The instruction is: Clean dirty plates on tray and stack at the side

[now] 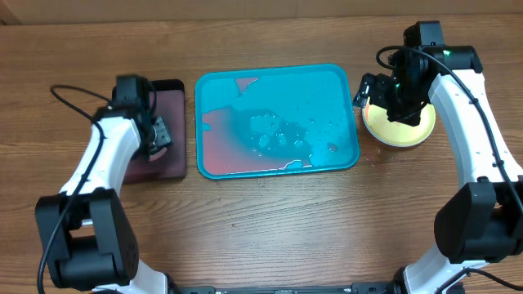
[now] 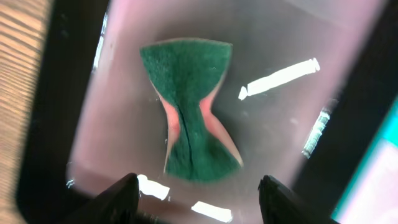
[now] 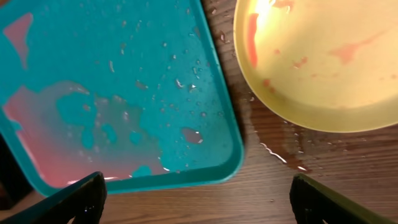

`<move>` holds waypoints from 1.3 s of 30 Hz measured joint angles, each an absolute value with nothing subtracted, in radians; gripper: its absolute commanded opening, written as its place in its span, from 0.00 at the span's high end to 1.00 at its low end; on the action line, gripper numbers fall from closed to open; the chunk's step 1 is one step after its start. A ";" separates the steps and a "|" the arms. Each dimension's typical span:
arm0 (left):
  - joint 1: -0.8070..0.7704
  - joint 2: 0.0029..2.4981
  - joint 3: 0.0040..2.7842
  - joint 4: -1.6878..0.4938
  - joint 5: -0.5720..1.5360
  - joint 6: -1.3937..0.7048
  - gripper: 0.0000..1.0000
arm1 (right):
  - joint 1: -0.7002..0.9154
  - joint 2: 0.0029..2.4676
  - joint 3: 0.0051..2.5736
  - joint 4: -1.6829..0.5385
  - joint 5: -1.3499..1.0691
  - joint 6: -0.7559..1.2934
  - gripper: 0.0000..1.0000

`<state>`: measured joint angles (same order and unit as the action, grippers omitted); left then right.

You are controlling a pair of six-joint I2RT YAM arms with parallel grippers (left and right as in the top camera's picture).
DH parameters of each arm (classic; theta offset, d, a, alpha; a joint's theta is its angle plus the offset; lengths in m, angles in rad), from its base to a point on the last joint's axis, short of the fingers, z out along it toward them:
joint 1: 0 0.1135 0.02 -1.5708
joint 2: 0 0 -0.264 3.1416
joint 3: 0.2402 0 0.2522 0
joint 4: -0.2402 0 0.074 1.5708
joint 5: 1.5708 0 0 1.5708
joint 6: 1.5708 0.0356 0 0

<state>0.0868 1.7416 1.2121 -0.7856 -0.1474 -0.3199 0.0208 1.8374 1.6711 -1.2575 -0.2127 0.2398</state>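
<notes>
Large turquoise rectangular plastic tray (image 1: 327, 82): pinkish water (image 3: 37, 168) pooled inside. Round yellow-green plastic plate (image 3: 323, 62) sits just right of the tray (reddish smears on it). Right gripper (image 3: 199, 205) above the tray's right edge, fingers spread, empty. Left gripper (image 2: 199, 196) left of the tray, spread wide over a green hourglass sponge (image 2: 193, 112) in a small black tray (image 1: 167, 106).

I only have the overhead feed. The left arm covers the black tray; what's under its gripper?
Observer: A green sponge, pinched to an hourglass shape, lies in the black tray; the left gripper is open, not touching it.
Operator: Is the yellow plate on the right clean?
Observer: No, it has reddish smears inside.
Operator: Is it being held?
Observer: No, the right gripper is open and empty.
</notes>
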 measured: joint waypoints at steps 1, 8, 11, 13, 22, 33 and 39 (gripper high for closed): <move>0.087 1.731 1.243 -0.822 -0.136 -0.309 0.41 | 0.020 1.837 1.665 -1.253 -0.206 0.234 0.11; 0.087 1.615 1.416 -0.963 0.021 -0.207 0.52 | 0.021 1.837 1.562 -1.203 -0.194 0.207 0.17; 0.084 1.559 1.444 -0.976 0.104 -0.168 0.47 | 0.022 1.837 1.514 -1.161 -0.193 0.196 0.21; 0.075 1.528 1.446 -0.985 0.142 -0.149 0.41 | 0.022 1.837 1.481 -1.133 -0.193 0.187 0.25; -0.125 1.486 1.446 -0.992 0.175 -0.123 0.20 | 0.022 1.837 1.300 -0.965 -0.195 0.177 0.38; -0.182 1.515 1.446 -0.986 0.112 -0.181 0.24 | 0.022 1.837 1.150 -0.781 -0.196 0.170 0.67; -0.182 1.515 1.446 -0.981 0.107 -0.188 0.24 | 0.022 1.837 1.099 -0.716 -0.204 0.170 0.76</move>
<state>-0.1818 1.5150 1.4460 -0.9806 0.1074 -0.1879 0.0223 1.8374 1.0992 -0.7162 -0.2043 0.1699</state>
